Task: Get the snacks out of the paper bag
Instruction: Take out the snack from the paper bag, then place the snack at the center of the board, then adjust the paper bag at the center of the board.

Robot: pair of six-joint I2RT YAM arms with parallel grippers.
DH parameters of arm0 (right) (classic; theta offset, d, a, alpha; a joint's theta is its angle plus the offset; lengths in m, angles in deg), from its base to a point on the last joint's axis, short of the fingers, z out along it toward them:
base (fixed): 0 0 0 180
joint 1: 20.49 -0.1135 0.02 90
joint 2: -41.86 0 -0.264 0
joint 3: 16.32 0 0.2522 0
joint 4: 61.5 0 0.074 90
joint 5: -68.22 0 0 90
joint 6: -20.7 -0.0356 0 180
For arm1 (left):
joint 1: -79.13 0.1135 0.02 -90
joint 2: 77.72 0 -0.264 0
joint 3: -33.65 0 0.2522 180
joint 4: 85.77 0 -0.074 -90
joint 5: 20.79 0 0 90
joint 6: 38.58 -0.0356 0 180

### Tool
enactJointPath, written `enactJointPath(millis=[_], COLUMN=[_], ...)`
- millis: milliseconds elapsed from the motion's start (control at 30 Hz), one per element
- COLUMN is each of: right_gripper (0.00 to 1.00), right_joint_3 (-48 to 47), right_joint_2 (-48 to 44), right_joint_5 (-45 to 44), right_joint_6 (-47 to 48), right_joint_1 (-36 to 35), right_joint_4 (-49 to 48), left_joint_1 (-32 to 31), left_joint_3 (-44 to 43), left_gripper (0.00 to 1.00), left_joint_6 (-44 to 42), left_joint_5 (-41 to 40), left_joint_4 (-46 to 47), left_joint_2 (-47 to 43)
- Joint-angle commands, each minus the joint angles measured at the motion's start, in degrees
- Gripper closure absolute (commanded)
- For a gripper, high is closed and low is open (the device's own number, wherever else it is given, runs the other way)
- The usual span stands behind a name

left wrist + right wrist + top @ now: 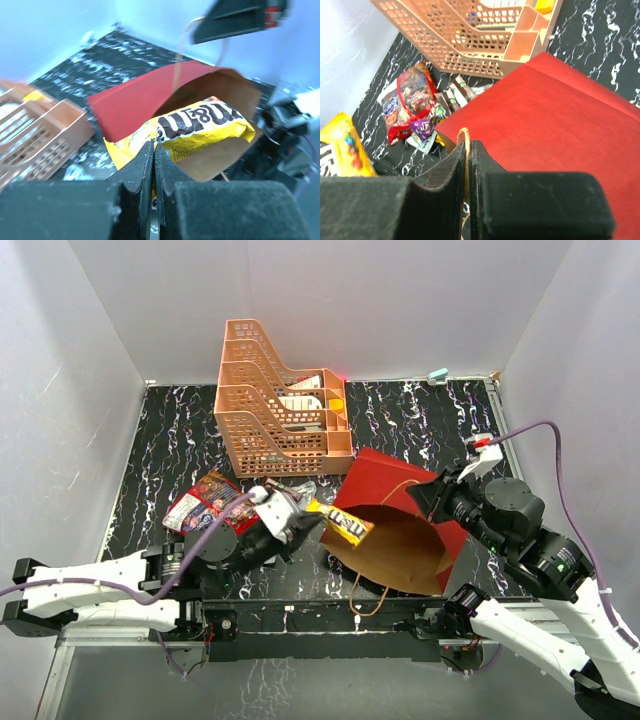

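One yellow packet, seemingly light, crinkly and slick, is pinched at its edge seam mid-frame by the left fingers; right fingers clamp the thin cord of the floppy paper bag.

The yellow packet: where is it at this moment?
In the top view the yellow packet sits near the centre, pinched by the left claw at the mouth of the paper bag, right of the large red snack bag.

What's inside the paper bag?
Only brown lining shows inside the paper bag; a yellow packet sits at its mouth, pinched by the left hand. Its red top hides the rest.
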State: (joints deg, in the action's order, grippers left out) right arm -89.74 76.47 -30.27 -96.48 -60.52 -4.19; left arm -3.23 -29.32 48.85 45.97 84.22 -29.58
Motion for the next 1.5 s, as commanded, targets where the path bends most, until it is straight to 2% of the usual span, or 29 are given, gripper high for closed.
enactJointPath(millis=[0, 67, 133, 233, 367, 567, 700, 900, 967, 1067, 1267, 1333, 1467], right_gripper=[0.93, 0.93, 0.93, 0.93, 0.93, 0.93, 0.93, 0.93, 0.93, 0.93, 0.93, 0.93, 0.93], right_joint_3=[-6.34, -8.35, -10.03, -11.73, -13.23, -12.85, -12.88, -14.64, -15.21, -15.98, -13.96, -10.01, -2.64], right_joint_2=[1.16, 1.62, 1.86, 1.86, 1.93, 2.25, 4.33, 9.67, 10.67, 11.63, 10.2, 7.4, 1.21], right_joint_5=[-4.65, -6.74, -9.55, -14.19, -18.74, -15.0, -8.95, -3.44, -5.03, -12.49, -29.5, -36.66, -48.51], right_joint_6=[1.87, 2.04, 1.91, 0.86, -0.83, -2.32, -2.86, -5.69, -6.47, -6.1, -2.37, -3.59, -4.91], right_joint_1=[-0.12, -0.09, -0.14, -0.13, -0.13, -0.12, -0.13, -0.13, -0.12, -0.07, -0.13, -0.13, -0.13], right_joint_4=[-4.29, -3.92, -3.54, -2.76, 0.0, -0.65, -5.84, -17.85, -21.69, -25.04, -25.42, -23.73, -18.88], left_joint_1=[-0.18, 0.35, 2.82, 12.36, 25.17, 33.69, 37.1, 38.21, 38.38, 38.43, 38.41, 38.42, 38.42], left_joint_3=[-3.3, -3.99, -4.42, -3.7, 0.49, 4.53, 8.2, 13.33, 14.43, 15.06, 13.97, 13.28, 11.38], left_gripper=[1.0, 1.0, 1.0, 1.0, 1.0, 1.0, 1.0, 1.0, 1.0, 1.0, 0.77, 0.71, 0.51], left_joint_6=[9.22, 13.51, 18.32, 24.55, 27.03, 30.27, 34.19, 42.28, 43.89, 45.77, 47.11, 46.84, 45.53], left_joint_5=[-25.42, -31.73, -33.26, -25.37, -14.5, -15.23, -13.78, -17.31, -17.45, -17.32, -16.83, -16.62, -15.37], left_joint_4=[-14.6, -18.88, -23.32, -27.7, -26.31, -25.89, -24.86, -24.18, -23.6, -23.89, -25.57, -25.99, -26.2], left_joint_2=[-1.69, -0.22, 1.81, 4.29, 5.98, 9.19, 10.47, 12.93, 13.55, 14.13, 13.32, 12.56, 10.84])
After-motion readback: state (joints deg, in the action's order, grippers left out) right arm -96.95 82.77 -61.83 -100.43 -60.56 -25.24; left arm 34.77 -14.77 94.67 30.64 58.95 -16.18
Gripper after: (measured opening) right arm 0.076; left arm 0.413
